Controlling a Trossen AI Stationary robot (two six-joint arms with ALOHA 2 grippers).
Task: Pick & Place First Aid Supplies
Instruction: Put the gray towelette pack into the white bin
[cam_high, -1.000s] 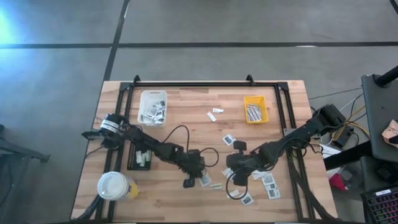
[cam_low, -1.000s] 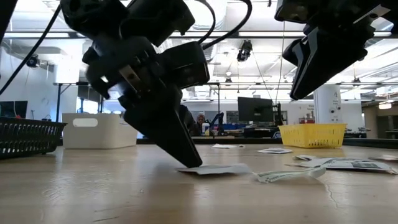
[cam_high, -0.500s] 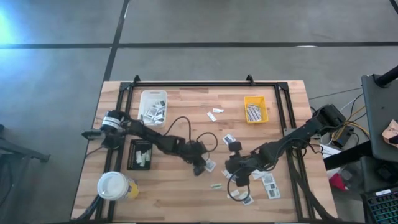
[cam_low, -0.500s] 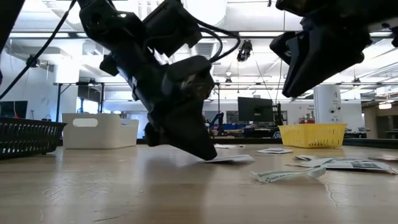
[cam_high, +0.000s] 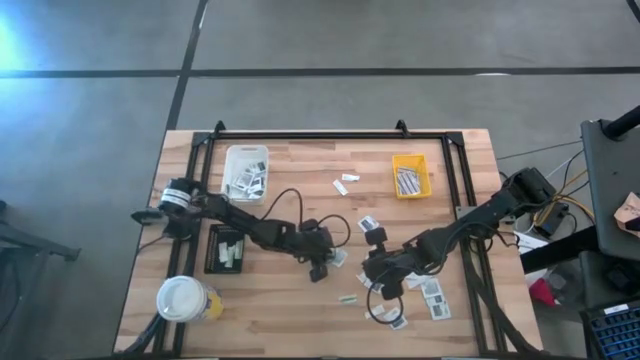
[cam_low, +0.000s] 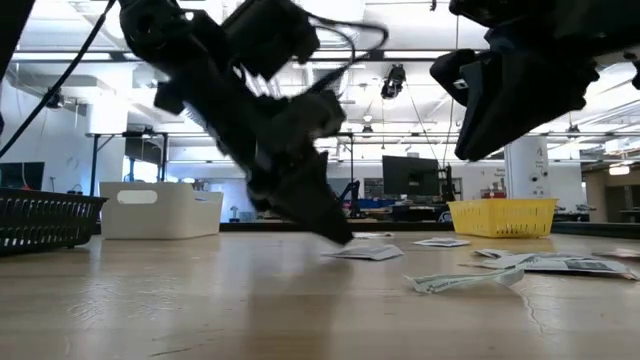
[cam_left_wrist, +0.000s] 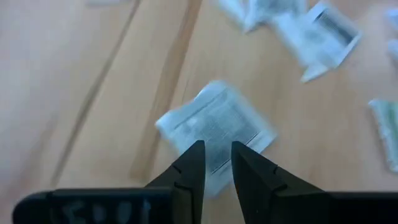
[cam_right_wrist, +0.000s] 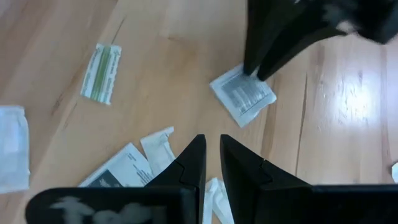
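Note:
My left gripper (cam_left_wrist: 217, 145) is near the table's middle (cam_high: 322, 268), part open at a small flat white packet with grey print (cam_left_wrist: 214, 121), which also shows as the packet (cam_high: 339, 259) from above. My right gripper (cam_right_wrist: 212, 139) hangs shut over the wood a little to the right (cam_high: 388, 288), holding nothing, with loose packets (cam_high: 430, 290) around it. A green striped strip (cam_right_wrist: 102, 71) lies flat on the table nearby. More packets (cam_high: 367, 224) lie scattered farther back. My left gripper has its two fingers apart over the packet's near edge (cam_left_wrist: 214, 163). The fingers slant down from the table's left and near side. The packet (cam_low: 368, 252) lies almost level at the fingertips; whether its far part rests on the table, I cannot tell.
A white tray (cam_high: 246, 172) with packets stands at the back left, a yellow tray (cam_high: 410, 176) at the back right, and a black tray (cam_high: 226, 248) at the left. A white-lidded yellow cup (cam_high: 183, 298) stands at the near left corner. A black frame (cam_high: 330, 134) borders the table.
My left gripper has gone up and toward the table's far right, rolling as it went. The packet has come along from near the front edge toward the middle. My right gripper has rolled about its own line while staying in place.

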